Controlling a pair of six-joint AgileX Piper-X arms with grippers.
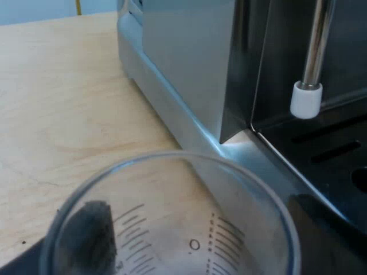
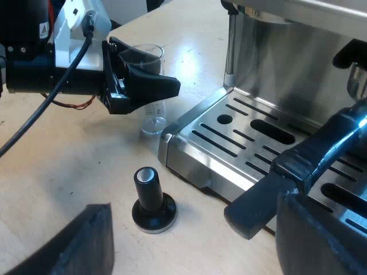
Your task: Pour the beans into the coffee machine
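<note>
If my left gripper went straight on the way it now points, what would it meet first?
The left gripper is at the clear, marked measuring glass, so it would probably push that first. Beyond it, the line seems to lead to the silver steel espresso machine's base, though depth is unclear.

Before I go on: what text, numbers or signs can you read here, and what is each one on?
"0": on the measuring glass, beside its graduation lines; any other figures on the scale are too blurred to read.
Warning triangle: on a sticker on the left arm; its print is too small to read.
Espresso machine and tamper: no readable text.
</note>
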